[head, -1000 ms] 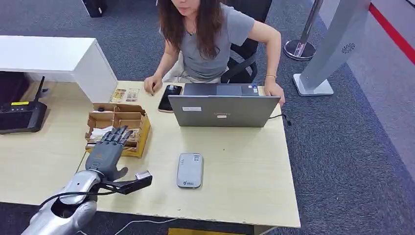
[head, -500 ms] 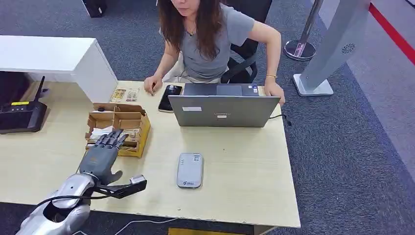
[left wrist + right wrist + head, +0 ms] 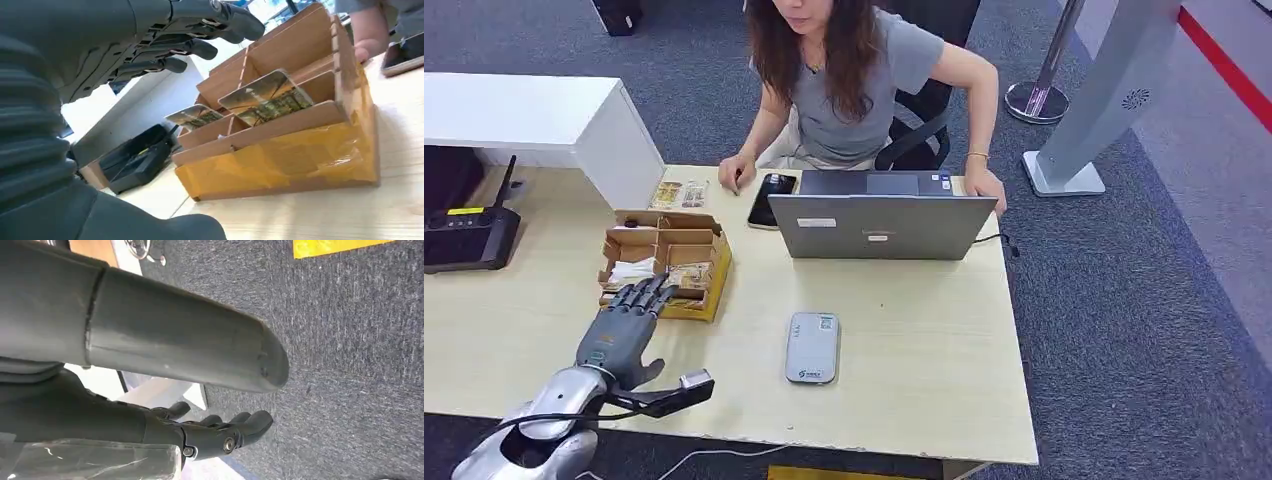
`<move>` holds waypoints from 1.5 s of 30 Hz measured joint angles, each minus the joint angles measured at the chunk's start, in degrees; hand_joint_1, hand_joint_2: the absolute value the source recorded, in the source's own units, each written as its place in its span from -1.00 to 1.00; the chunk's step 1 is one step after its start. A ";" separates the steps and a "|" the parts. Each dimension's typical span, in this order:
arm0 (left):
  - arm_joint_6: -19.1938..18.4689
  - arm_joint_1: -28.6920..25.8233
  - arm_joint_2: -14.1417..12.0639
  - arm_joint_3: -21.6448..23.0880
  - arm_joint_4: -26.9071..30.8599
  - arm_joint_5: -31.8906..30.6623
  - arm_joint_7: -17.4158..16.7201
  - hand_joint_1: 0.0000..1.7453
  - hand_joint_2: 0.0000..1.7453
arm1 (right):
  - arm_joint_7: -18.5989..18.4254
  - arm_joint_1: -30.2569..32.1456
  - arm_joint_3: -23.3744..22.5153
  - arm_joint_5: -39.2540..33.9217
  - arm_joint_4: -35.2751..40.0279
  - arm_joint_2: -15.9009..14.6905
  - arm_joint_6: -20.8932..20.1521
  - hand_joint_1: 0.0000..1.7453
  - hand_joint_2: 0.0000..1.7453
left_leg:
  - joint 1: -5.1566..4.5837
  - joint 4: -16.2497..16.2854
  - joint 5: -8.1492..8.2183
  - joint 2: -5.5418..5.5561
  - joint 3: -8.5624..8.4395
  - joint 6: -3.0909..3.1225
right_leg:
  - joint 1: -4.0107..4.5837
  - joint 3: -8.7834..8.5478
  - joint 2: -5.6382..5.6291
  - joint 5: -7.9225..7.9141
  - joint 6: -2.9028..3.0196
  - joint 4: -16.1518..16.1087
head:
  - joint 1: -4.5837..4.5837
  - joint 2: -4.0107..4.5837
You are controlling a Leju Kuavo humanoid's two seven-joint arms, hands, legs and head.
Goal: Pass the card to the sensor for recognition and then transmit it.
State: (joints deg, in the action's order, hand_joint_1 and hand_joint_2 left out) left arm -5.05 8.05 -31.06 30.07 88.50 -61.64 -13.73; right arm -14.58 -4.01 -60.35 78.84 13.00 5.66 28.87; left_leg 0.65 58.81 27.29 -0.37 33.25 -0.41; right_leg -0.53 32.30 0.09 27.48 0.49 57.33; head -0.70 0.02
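An open cardboard box with dividers stands on the desk's left half and holds cards upright in its slots. In the left wrist view two printed cards lean in the front compartments behind the box's yellow-taped wall. My left hand lies flat just in front of the box, fingers stretched toward it and apart, holding nothing. The grey card sensor lies flat on the desk to the right of the hand. My right hand hangs over the carpet, fingers loose and empty.
A person sits behind the desk at a grey laptop, a black phone beside it. A black router and a white block stand at the left. Two loose cards lie behind the box.
My left hand has drawn back from over the box toward the desk's near edge, its fingertips now at the box's front wall. Nothing else has moved.
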 joint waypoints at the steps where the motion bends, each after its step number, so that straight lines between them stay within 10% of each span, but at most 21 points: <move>1: 0.20 -0.16 0.00 -0.33 -0.15 -0.53 -0.11 -1.00 1.00 | -0.02 0.00 0.00 0.00 0.00 0.00 -0.04 -1.00 -1.00 | 0.00 0.00 0.00 0.00 0.00 0.00 | 0.00 0.00 0.00 0.00 0.00 0.00 | -0.02 0.00; 17: 2.12 -2.35 0.48 -4.81 -2.16 -6.69 -2.14 -1.00 1.00 | 0.02 -0.16 0.09 1.03 0.00 -0.02 -0.61 -1.00 -1.00 | 0.00 0.00 0.00 0.01 0.00 0.00 | 0.00 0.00 0.01 0.00 0.00 0.00 | 0.00 0.00; 45: 9.42 -1.91 5.27 -5.75 -3.91 -12.63 4.00 -1.00 1.00 | 0.76 -0.60 0.66 2.29 0.00 -0.04 -1.42 -1.00 -1.00 | 0.00 0.00 0.00 0.00 -0.01 0.00 | 0.00 0.00 -0.01 0.00 0.00 0.00 | 0.00 0.00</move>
State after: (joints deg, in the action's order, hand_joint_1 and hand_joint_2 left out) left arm 4.37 6.14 -25.79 24.33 84.59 -74.27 -9.73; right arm -13.81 -4.61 -59.69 81.13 13.00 5.62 27.45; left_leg 0.64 58.81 27.29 -0.37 33.25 -0.42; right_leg -0.53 32.30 0.08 27.48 0.49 57.33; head -0.70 0.02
